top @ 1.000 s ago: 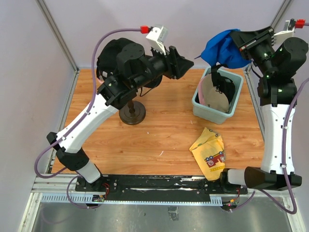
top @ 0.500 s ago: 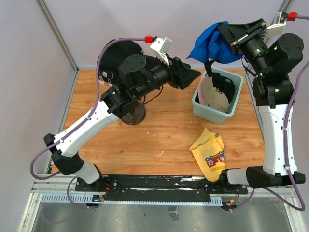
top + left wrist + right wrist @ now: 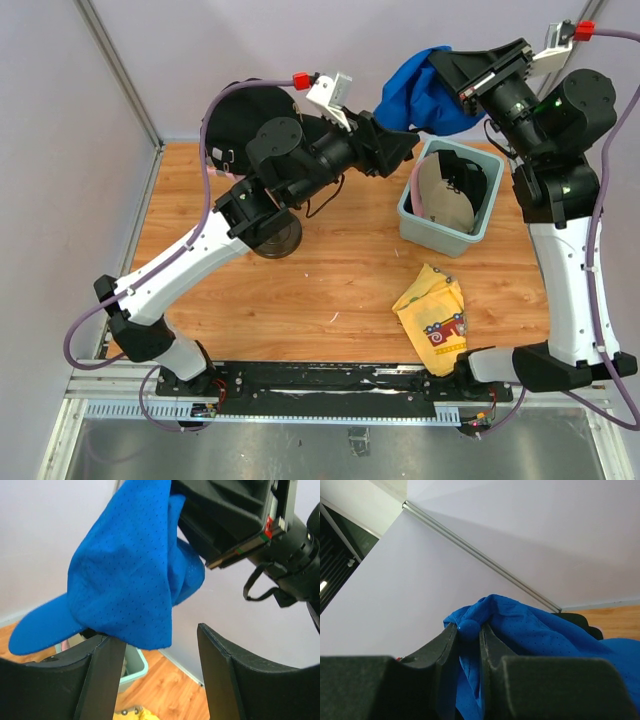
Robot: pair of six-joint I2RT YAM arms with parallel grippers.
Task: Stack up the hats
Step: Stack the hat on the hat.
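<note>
Step in hand, as I read it: a mid-air handover of the blue hat [image 3: 425, 92], not yet a stacking move; the hat hangs high at the rear of the table, above the bin [image 3: 410, 215], held off every surface; right gripper [image 3: 468, 635] is pinched on a bunched fold of its crown, fingers pressed close with fabric between; left gripper [image 3: 405, 148] is raised to it with jaws spread wide, and in the left wrist view the hat's lower edge droops just over the gap, brim out to one side, nothing clamped; whether fabric touches the near finger I cannot tell; a black hat [image 3: 235, 110] sits at rear left above the stand [image 3: 275, 240], partly hidden by the left arm, and is the likely stack base; more hats lie in the bin; next move calls for the left jaws to come up around the hanging edge and close on it before the right lets go.
</note>
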